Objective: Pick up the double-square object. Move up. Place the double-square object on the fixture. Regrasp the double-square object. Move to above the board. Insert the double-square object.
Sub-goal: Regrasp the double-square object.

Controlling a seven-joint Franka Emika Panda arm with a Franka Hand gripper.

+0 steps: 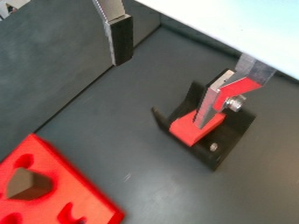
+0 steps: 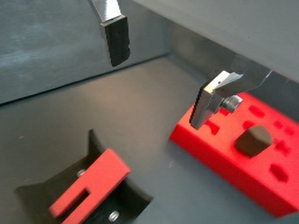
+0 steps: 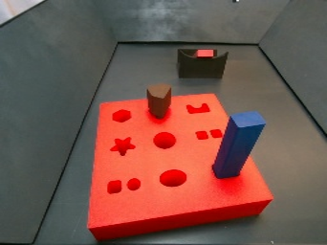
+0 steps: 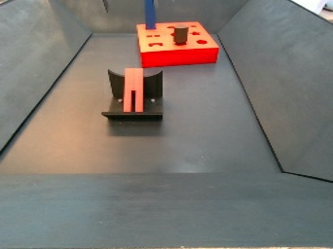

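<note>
The double-square object, a slim red bar (image 4: 134, 90), lies in the fixture (image 4: 154, 94), sloping down its notch. Both show in both wrist views, the bar (image 1: 184, 131) (image 2: 91, 184) on the dark fixture (image 1: 222, 144) (image 2: 131, 203). My gripper (image 1: 166, 68) (image 2: 162, 70) is open and empty, well above the floor between fixture and board. It holds nothing and touches nothing. It does not show in either side view. The red board (image 3: 192, 191) (image 4: 196, 53) (image 1: 59, 175) (image 2: 222, 153) lies on the floor beyond the fixture.
A tall blue block (image 3: 238, 144) (image 4: 150, 10) and a brown peg (image 3: 159, 99) (image 2: 254, 137) stand in the board. Grey sloping walls (image 4: 53, 88) enclose the dark floor (image 4: 169, 146) on both sides.
</note>
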